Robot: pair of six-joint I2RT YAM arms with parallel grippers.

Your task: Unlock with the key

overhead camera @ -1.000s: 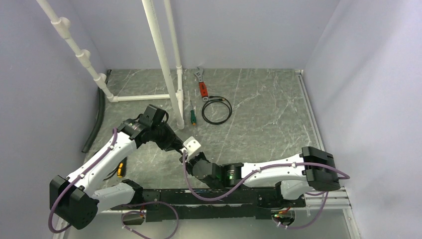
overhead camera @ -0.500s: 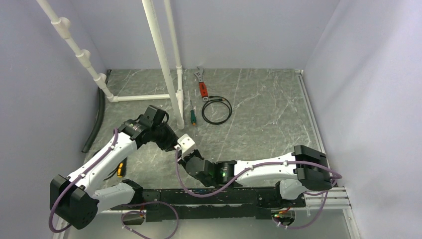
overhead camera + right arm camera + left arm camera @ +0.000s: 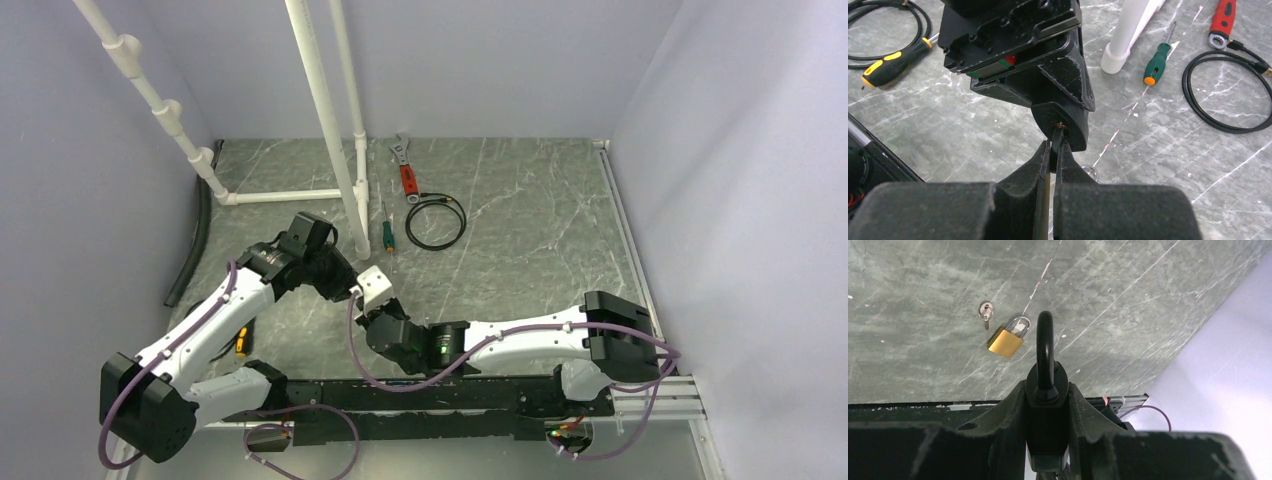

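My left gripper [image 3: 1046, 390] is shut on a black padlock [image 3: 1046, 407] whose black shackle [image 3: 1044, 340] points away from the wrist. In the right wrist view the padlock's underside [image 3: 1068, 117] faces my right gripper [image 3: 1054, 145]. That gripper is shut on the key [image 3: 1057, 137]: the black head is pinched between the fingertips and the blade tip sits at the keyhole. How deep the blade is in cannot be told. In the top view the two grippers meet left of centre, the left [image 3: 343, 283] against the right [image 3: 368, 303].
A brass padlock [image 3: 1005, 342] and a spare key on a ring [image 3: 985, 311] lie on the table. A green-handled screwdriver [image 3: 1156, 62], a black cable coil [image 3: 1228, 95], a red wrench [image 3: 405, 172], a yellow-black screwdriver [image 3: 895, 62] and white pipes [image 3: 325, 110] are nearby.
My right arm has moved slightly left, and its gripper has closed at the padlock. The left arm has hardly moved.
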